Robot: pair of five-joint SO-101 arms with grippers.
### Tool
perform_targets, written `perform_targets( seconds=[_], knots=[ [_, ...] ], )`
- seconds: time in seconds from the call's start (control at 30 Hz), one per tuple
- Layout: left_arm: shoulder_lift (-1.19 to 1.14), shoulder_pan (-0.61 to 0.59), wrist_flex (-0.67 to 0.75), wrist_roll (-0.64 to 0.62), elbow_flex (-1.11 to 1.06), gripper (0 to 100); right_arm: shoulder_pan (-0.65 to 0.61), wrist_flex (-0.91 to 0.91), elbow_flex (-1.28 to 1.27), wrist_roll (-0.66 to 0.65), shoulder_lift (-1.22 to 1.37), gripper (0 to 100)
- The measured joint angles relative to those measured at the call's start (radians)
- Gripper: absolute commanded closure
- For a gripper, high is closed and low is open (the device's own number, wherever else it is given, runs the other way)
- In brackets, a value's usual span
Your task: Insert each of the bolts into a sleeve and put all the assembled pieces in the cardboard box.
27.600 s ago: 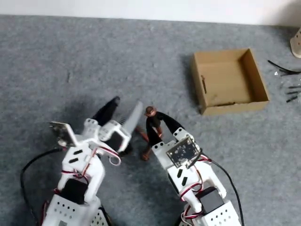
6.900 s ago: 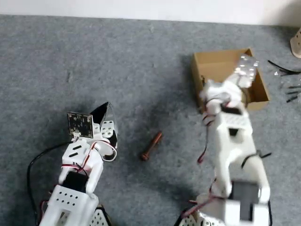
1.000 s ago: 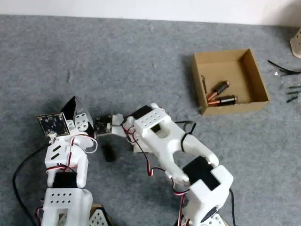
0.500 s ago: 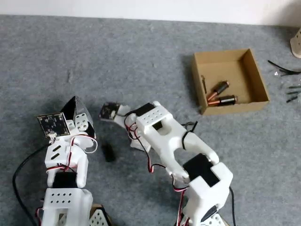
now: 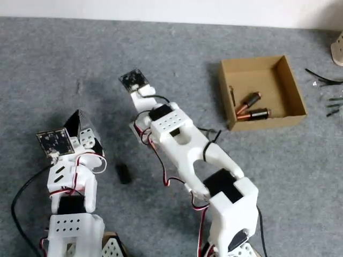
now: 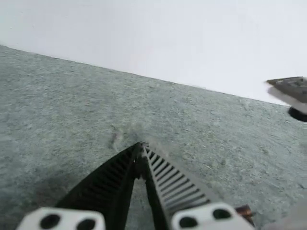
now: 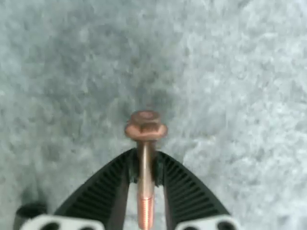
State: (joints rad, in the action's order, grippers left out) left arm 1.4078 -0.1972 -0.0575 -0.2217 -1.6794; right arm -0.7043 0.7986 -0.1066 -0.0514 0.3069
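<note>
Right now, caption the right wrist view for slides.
Jaws of the right gripper clamp a copper-coloured metal bolt by its shank over grey carpet.

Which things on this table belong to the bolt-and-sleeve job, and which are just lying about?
Job:
bolt in the right gripper
black sleeve
cardboard box
two assembled pieces inside it

Lying about:
black strips
white object

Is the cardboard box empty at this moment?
No, two assembled pieces, copper and black, lie side by side inside the cardboard box.
</note>
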Motion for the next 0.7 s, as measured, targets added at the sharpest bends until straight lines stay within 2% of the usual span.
perform_targets(
  seconds=[0.23, 0.3, 0.47, 0.7],
  knots=[
    [0.000, -0.003, 0.000, 0.000, 0.000, 99, 0.017, -0.049, 0.083, 0.006, 0.167, 98.9],
    [0.000, -0.008, 0.000, 0.000, 0.000, 99, 0.020, -0.015, 0.147, 0.006, 0.222, 95.5],
    [0.000, -0.041, 0.000, 0.000, 0.000, 99, 0.017, 0.221, 0.376, 0.008, 0.304, 84.5],
    [0.000, -0.054, 0.000, 0.000, 0.000, 99, -0.058, 0.577, 0.632, 0.008, 0.316, 83.9]
  ],
)
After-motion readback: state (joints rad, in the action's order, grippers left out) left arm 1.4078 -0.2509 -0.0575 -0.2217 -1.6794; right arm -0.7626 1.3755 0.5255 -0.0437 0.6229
